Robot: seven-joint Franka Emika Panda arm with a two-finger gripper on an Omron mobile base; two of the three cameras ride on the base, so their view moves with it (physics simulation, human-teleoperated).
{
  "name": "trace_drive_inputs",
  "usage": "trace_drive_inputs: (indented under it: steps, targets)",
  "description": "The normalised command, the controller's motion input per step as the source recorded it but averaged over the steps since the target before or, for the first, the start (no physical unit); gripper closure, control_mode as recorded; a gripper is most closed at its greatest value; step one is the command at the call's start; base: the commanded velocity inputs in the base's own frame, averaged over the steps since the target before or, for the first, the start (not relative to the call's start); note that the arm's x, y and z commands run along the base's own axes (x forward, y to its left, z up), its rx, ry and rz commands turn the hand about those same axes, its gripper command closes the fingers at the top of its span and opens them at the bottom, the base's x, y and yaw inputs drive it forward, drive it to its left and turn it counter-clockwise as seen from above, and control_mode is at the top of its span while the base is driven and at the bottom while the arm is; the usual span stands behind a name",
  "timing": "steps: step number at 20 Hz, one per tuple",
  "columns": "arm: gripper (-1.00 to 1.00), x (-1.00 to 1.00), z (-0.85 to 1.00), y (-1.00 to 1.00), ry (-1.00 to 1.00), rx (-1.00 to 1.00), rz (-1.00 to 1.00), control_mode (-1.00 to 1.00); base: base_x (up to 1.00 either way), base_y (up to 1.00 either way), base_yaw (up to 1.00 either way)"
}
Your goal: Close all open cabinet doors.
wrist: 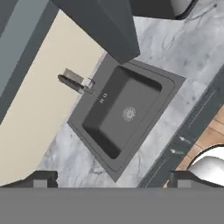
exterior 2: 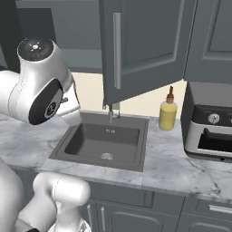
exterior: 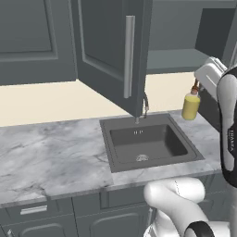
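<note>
- A grey marbled counter [exterior: 51, 152] is seen with a dark square sink [exterior: 149, 144].
- An open slate-grey cabinet door [exterior: 113, 51] is swung out above it.
- The hand [wrist: 112, 180] is held high over the sink, fingertips spread.

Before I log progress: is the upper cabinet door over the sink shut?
Open: the cabinet door swings out over the sink.

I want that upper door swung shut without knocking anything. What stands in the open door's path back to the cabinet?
Nothing visible does. The open cabinet door hangs above the sink, and its lower edge passes over the faucet. The yellow bottle stands off to the side on the counter.
</note>
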Motion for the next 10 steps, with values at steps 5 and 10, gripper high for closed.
trace_drive_inputs:
  steps: [5,10]
  targets:
    - [-1.0,-0.37,0.13,-0.3,-0.13,0.31,-0.23,-1.0,0.0,0.0,0.0]
    - [-1.0,-0.34,0.11,-0.36,-0.18,0.27,-0.18,-1.0,0.0,0.0,0.0]
